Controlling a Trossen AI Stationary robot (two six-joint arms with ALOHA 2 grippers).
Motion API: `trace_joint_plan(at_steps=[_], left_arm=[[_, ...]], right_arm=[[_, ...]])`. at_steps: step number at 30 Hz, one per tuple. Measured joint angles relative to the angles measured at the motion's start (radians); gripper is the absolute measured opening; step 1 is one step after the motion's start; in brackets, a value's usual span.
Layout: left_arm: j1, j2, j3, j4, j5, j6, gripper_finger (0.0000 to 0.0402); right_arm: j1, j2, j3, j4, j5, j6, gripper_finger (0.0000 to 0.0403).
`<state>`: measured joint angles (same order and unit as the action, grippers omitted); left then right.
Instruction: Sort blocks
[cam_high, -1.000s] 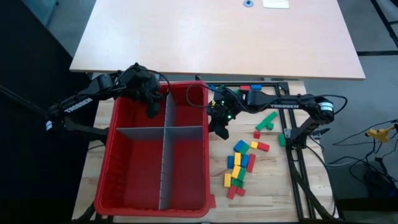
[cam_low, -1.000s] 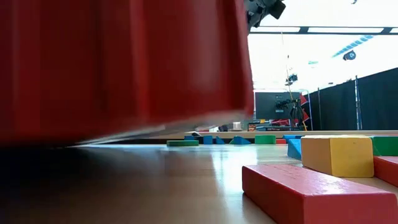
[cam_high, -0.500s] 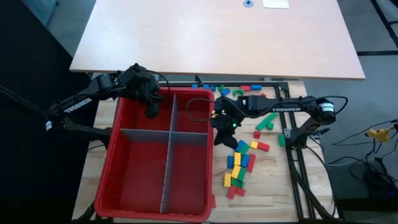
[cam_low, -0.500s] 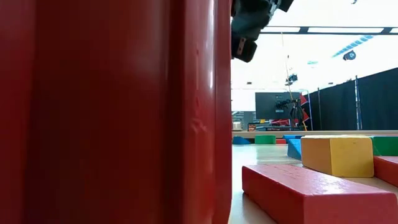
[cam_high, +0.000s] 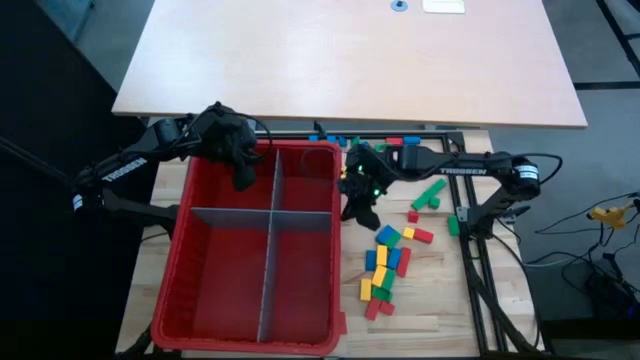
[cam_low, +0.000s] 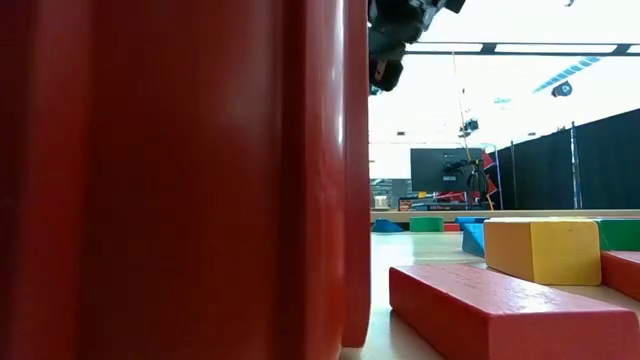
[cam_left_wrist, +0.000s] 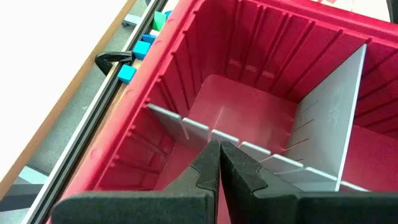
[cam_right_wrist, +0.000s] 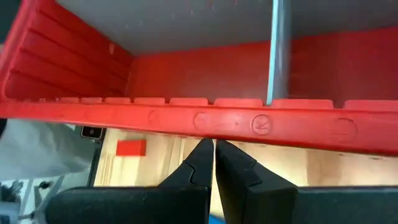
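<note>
Red, green, blue and yellow blocks (cam_high: 384, 262), finger-sized: main cluster loose on the wooden table (cam_high: 430, 300), to the right of the red bin (cam_high: 180, 260), apart from it. Second, smaller scatter of blocks along the table's far edge, just beyond the bin's far rim; several blue ones show there in the left wrist view. Low view: one long red block (cam_low: 500, 315) lies nearest the camera, a yellow block (cam_low: 545, 248) behind it.

Red bin: four compartments formed by grey dividers (cam_high: 266, 250) in a cross. No blocks visible in the compartments in view.

Right gripper (cam_high: 356, 205): over the table just beside the bin's right wall, near its far end, between the bin and the block cluster. Fingers (cam_right_wrist: 200, 163) pressed together, nothing between them; the bin's rim and inside fill the upper part of its wrist view, one red block on the wood beyond.

Left gripper (cam_high: 243, 174): over the bin's far left compartment, by the centre divider. Fingers (cam_left_wrist: 208, 163) closed tip to tip, holding nothing.
</note>
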<state>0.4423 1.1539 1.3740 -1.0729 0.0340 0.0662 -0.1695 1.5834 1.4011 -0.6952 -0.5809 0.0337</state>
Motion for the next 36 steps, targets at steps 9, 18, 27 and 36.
trace_joint_plan(at_steps=[9, 18, 27, 36], left_arm=[[0.0, -0.002, 0.0, -0.004, 0.0, 0.0, 0.0], [0.0, -0.002, 0.0, -0.007, -0.075, 0.003, 0.0], [0.0, -0.002, 0.0, -0.006, -0.13, 0.003, 0.0], [0.0, -0.002, 0.0, -0.023, -0.13, 0.003, 0.0]], right_arm=[[-0.065, -0.062, 0.099, 0.05, 0.015, -0.038, 0.0], [-0.152, -0.011, 0.106, 0.112, 0.177, -0.045, 0.0], [-0.209, 0.044, 0.105, 0.117, 0.218, -0.025, 0.0], [-0.29, 0.044, 0.104, 0.125, 0.242, -0.033, 0.0]])
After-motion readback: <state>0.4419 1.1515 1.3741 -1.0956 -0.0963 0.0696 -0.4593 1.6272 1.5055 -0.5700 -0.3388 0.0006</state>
